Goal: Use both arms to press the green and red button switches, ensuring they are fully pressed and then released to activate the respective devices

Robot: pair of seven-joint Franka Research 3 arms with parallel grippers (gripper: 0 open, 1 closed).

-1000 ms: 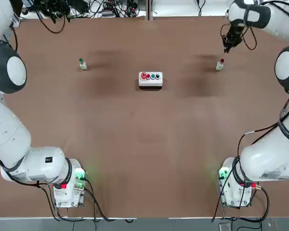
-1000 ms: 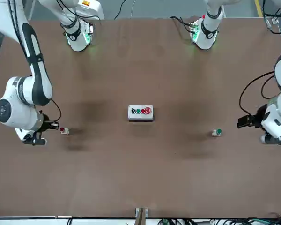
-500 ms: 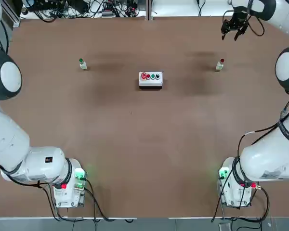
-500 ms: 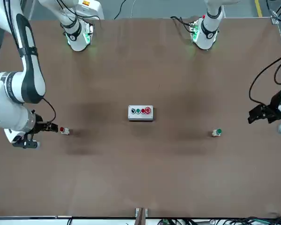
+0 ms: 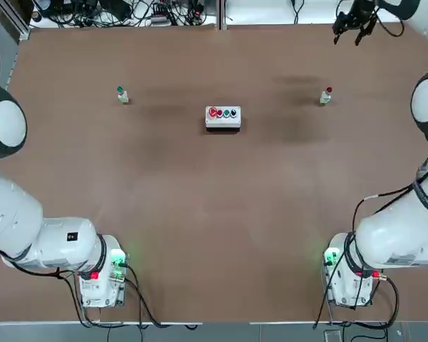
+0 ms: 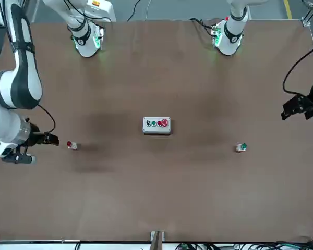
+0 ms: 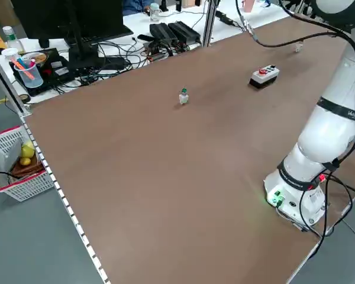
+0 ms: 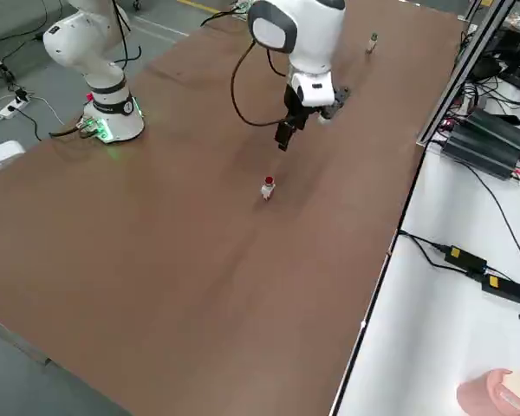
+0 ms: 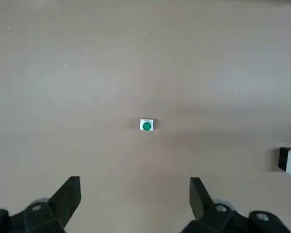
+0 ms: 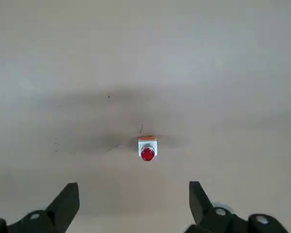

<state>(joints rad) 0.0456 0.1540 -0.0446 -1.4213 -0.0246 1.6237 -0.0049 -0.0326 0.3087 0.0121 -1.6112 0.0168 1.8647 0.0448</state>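
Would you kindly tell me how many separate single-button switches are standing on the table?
2: the green switch on the robot's left side of the table, the red switch on its right side, with the white button box between them.

A white box (image 5: 222, 117) with a row of coloured buttons sits mid-table on the brown table (image 5: 214, 214). Beyond the far edge lie tangled black cables (image 5: 114, 11). At the robot's left side, a red-rimmed wire basket (image 7: 15, 163) holds fruit, near a cup (image 7: 28, 70) of pens and black power bricks (image 7: 171, 32).
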